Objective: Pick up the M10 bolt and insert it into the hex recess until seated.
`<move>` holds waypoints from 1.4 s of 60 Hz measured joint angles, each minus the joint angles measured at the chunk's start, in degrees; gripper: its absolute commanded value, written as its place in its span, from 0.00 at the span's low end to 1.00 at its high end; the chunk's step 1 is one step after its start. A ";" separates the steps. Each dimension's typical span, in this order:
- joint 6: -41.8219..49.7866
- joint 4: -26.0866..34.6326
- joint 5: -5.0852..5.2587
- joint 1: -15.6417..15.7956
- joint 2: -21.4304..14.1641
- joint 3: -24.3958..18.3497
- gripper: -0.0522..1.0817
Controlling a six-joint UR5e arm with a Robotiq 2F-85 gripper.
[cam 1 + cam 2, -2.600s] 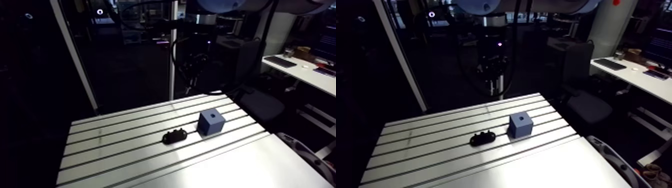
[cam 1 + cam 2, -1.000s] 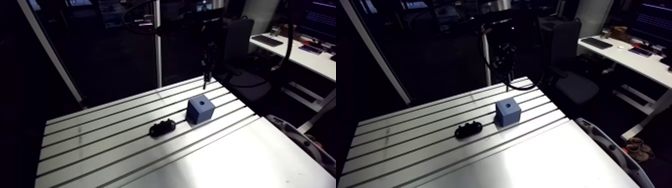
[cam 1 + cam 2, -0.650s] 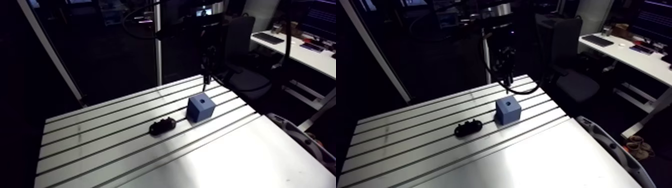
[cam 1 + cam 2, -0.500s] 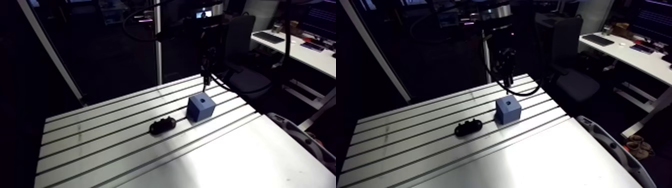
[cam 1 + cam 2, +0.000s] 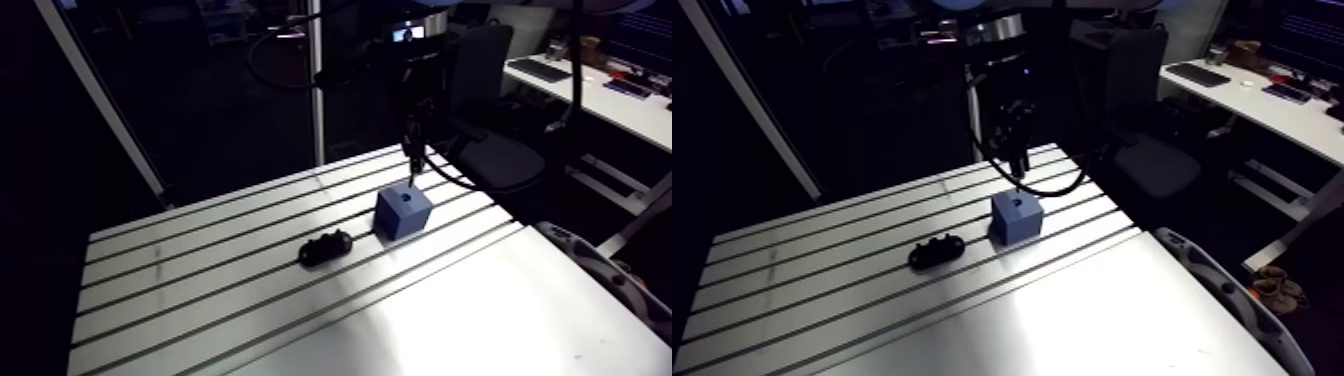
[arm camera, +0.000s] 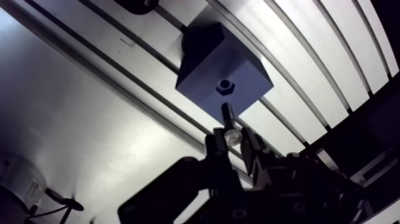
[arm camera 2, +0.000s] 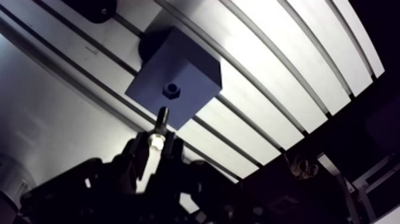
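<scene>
A blue cube (image 5: pixel 403 211) stands on the slotted table (image 5: pixel 200 290), with a small hex recess (image 6: pixel 224 87) in its top face. My gripper (image 6: pixel 233 143) hangs above the cube and is shut on the M10 bolt (image 7: pixel 159 126). The bolt's bright head sits between the fingers and its dark shank points down toward the cube. In the wrist view the shank's tip lies just short of the recess, above the cube's top face. In the arm view the gripper (image 5: pixel 1017 160) shows as a dark shape just behind and above the cube (image 5: pixel 1015 215).
A black, lumpy holder (image 5: pixel 325 247) lies on the table to the left of the cube; it also shows beyond the cube in the wrist view. The table's edge (image 5: pixel 455 185) runs close behind the cube. An office chair (image 5: pixel 495 150) stands past that edge.
The gripper with the bolt has come down and nearer to the cube's top since the earlier frames. The cube and the black holder have stayed in place.
</scene>
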 measured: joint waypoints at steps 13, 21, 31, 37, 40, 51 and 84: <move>0.06 -0.09 0.01 0.05 0.23 0.35 0.98; 0.06 -0.37 0.03 0.07 0.49 0.47 0.98; 0.03 -0.96 -0.01 0.08 0.83 0.55 0.98; 0.02 -1.14 -0.03 0.08 1.13 0.56 0.98; 0.01 -1.20 -0.05 0.08 1.25 0.55 0.98; 0.02 -1.35 -0.22 0.09 1.67 0.46 0.98; 0.00 -2.39 -0.36 0.24 2.46 0.45 0.98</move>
